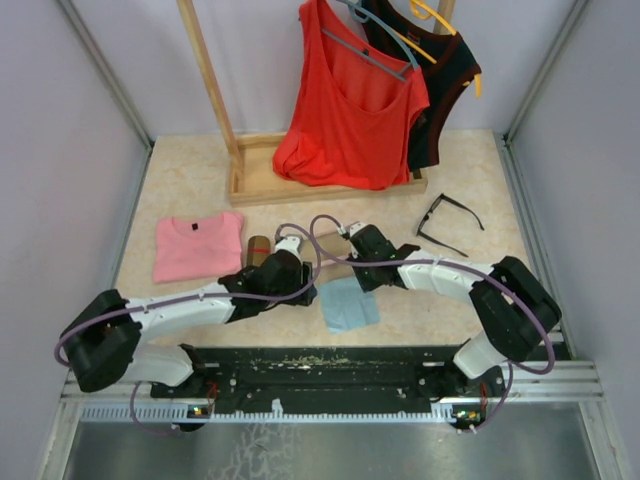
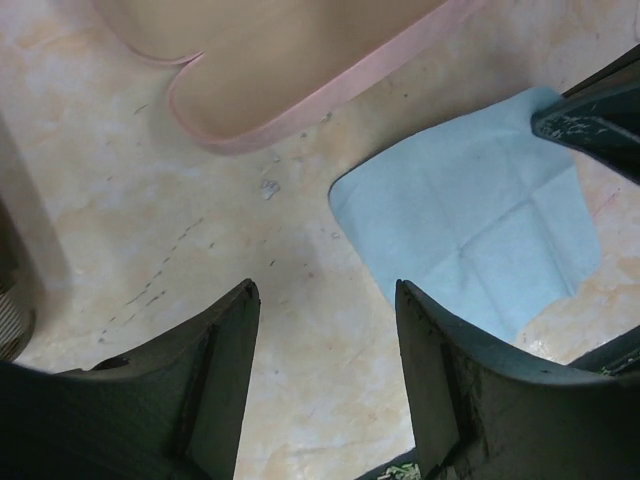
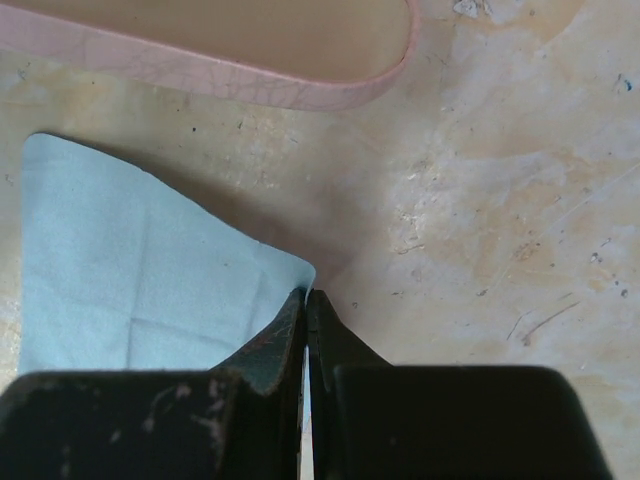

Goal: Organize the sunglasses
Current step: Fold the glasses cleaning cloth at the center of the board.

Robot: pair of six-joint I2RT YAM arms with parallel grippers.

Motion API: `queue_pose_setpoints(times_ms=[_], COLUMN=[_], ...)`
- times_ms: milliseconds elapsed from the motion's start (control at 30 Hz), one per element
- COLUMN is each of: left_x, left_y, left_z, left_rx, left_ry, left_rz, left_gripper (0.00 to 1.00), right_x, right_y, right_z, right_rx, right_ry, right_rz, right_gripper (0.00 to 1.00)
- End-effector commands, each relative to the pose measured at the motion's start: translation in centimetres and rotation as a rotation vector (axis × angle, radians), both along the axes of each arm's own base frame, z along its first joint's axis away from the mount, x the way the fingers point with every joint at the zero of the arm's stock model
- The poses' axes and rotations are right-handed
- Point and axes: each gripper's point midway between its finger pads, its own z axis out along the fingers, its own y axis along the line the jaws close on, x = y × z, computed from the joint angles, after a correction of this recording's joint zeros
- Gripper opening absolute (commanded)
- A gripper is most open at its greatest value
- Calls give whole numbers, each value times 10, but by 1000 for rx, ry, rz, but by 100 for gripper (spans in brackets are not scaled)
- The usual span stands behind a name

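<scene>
A pair of black-framed sunglasses point(image 1: 450, 222) lies unfolded on the table at the right, apart from both arms. My right gripper point(image 1: 362, 272) point(image 3: 306, 294) is shut, pinching the corner of a light blue cloth point(image 1: 348, 303) point(image 3: 120, 270) point(image 2: 480, 220) that lies on the table. Just left of that cloth my left gripper point(image 1: 300, 288) point(image 2: 325, 290) hangs open with only bare table between its fingers. An open pink case point(image 2: 300, 105) point(image 3: 250, 88) with a beige inside lies just beyond both grippers.
A folded pink shirt point(image 1: 198, 246) lies at the left, with a brown case point(image 1: 258, 248) beside it. A wooden rack base point(image 1: 300, 185) at the back holds hanging red and black tops point(image 1: 350, 110). Grey walls close in both sides.
</scene>
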Motion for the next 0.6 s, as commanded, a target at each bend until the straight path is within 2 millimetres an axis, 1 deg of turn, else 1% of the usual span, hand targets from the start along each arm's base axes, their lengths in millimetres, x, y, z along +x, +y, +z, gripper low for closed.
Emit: queue_pose_setpoints(times_ms=[0,167,333,567], left_x=[17,20,21,26], left_y=[-30,-39,-38,-43], left_z=[16,1,-11,-15], left_rx=[-38,18,64,85], left_ry=[-73,-69,-63,-59], left_rz=[-27,-35,-22,-19], left_gripper=[62,59,58,57], right_x=[8,8,9,15], right_y=[11,12,9,-2], right_z=[17,16,12,6], right_rx=[107,165,205,190], right_ry=[-34,-5,29,46], right_rz=[-33,-56,-77,-97], right_gripper=[0,0,0,0])
